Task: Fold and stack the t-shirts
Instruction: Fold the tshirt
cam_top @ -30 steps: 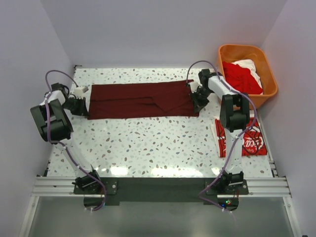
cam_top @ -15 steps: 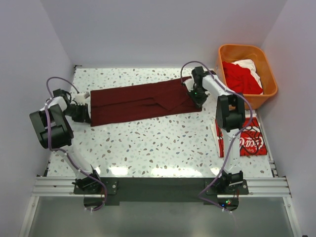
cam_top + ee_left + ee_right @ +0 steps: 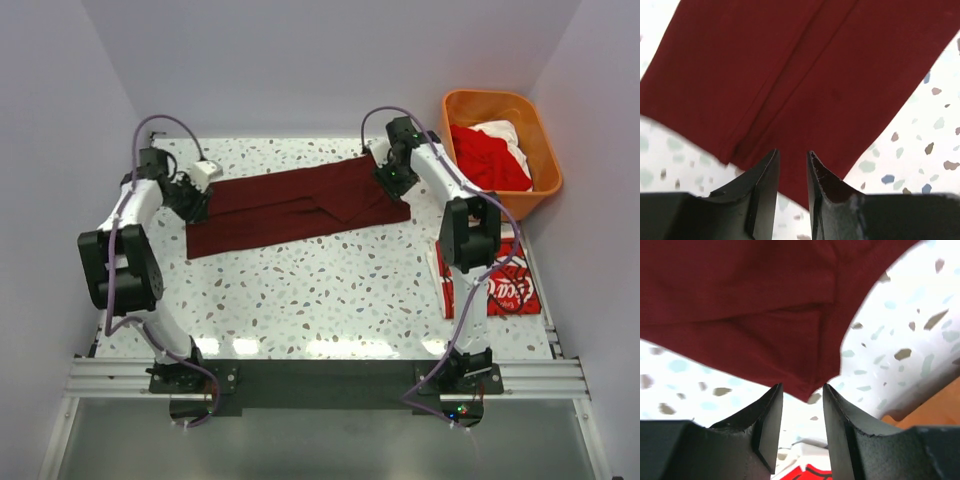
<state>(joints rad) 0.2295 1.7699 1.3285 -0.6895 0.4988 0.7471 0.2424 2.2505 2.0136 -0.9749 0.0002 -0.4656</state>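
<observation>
Across the far half of the table (image 3: 330,290), the maroon t-shirt (image 3: 295,205) lies as a long, lengthwise-folded band, but it is no longer square to the edge. A second ago it ran straight from 9 to 3 o'clock; now its right end has swung up toward 1 o'clock and its left end sags toward 9, so the whole strip sits askew. Both arms have moved with it. The left gripper (image 3: 196,203) has swept from beside the strip's left end to its far-left corner, and the right gripper (image 3: 393,180) has drifted toward 12 o'clock over the right end. In each wrist view the jaws stand a narrow gap apart with cloth and bare tabletop showing between them. The cloth lies just beyond the tips, not caught, so I take both to have let go. The folded Coca-Cola shirt (image 3: 512,288) waits at 4 o'clock, partly under the right arm, and a red shirt (image 3: 485,150) and a white one (image 3: 505,130) sit in the orange basket (image 3: 486,95) at 2 o'clock. My reading is that the side folds are done and the crosswise fold comes next, and the skew may make that fold land uneven unless the ends are gripped squarely.
</observation>
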